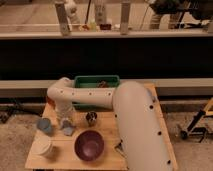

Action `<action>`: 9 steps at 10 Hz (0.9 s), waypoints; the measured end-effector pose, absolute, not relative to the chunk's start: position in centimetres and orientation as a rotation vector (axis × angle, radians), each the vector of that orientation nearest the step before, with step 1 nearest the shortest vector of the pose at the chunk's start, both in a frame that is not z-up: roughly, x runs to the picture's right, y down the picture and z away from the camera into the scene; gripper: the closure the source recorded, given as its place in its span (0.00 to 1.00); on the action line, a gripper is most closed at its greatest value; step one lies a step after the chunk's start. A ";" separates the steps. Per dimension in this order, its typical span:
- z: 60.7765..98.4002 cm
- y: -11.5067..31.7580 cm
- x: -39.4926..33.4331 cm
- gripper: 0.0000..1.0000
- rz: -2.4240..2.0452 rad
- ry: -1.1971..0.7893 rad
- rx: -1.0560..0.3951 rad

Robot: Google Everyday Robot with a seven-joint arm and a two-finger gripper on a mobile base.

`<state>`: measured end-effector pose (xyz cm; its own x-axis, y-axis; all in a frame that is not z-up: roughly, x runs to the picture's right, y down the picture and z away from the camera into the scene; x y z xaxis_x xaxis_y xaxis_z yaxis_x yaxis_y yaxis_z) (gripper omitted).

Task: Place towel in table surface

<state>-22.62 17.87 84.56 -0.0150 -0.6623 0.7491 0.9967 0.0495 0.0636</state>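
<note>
My gripper (pixel 65 121) points down at the left side of the wooden table (pixel 107 162), at the end of my white arm (pixel 95 97) that reaches in from the lower right. A small grey-blue cloth, which looks like the towel (pixel 68 131), lies on the table right under the gripper. The gripper is open and does not hold it.
A grey-blue cup (pixel 44 125) stands left of the gripper and a white cup (pixel 44 147) sits near the front left corner. A purple bowl (pixel 89 145) is at the front middle. A small dark can (pixel 91 117) and a green bin (pixel 97 81) are behind.
</note>
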 end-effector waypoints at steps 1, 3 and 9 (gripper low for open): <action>84.3 17.3 -22.2 0.20 -1.389 -0.681 -0.592; 84.1 16.8 -21.8 0.20 -1.347 -0.643 -0.579; 84.1 16.8 -21.8 0.20 -1.346 -0.644 -0.578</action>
